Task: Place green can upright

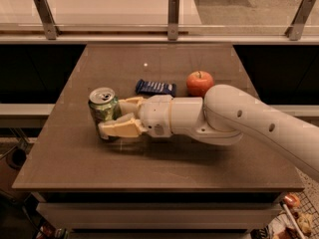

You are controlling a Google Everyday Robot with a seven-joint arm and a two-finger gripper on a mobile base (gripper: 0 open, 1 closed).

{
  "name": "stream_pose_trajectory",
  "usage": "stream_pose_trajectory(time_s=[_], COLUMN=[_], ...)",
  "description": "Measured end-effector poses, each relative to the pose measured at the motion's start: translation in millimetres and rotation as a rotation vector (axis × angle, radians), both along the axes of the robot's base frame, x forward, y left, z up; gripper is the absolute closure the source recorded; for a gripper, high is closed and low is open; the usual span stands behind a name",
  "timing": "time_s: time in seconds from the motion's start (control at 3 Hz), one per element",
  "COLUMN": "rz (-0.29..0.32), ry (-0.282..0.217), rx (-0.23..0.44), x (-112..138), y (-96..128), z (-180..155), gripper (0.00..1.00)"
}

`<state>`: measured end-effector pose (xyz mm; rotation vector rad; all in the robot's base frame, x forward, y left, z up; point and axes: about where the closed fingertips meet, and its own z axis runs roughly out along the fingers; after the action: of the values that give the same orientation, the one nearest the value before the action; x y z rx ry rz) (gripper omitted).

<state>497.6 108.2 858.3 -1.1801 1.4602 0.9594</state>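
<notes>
The green can (103, 107) stands nearly upright at the left of the brown table (149, 163), its silver top with pull tab facing up. My gripper (115, 117) reaches in from the right and is shut on the can, one cream finger (119, 129) in front of it and the other behind it. The can's base is at or just above the table top; I cannot tell if it touches.
A blue snack packet (155, 87) lies behind my wrist. A red apple (200, 82) sits to its right. My white arm (249, 123) spans the right half of the table. A railing with metal posts (173, 14) runs behind the table.
</notes>
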Motion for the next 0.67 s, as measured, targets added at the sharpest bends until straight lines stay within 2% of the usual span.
stream_pose_trajectory(time_s=[0.33,0.67], rz=[0.004,0.008], ry=[-0.001,-0.003], rx=[-0.001,-0.001], x=[-1.1,-2.1], y=[2.0,3.9], z=[0.7,1.4], gripper=[0.8,0.57])
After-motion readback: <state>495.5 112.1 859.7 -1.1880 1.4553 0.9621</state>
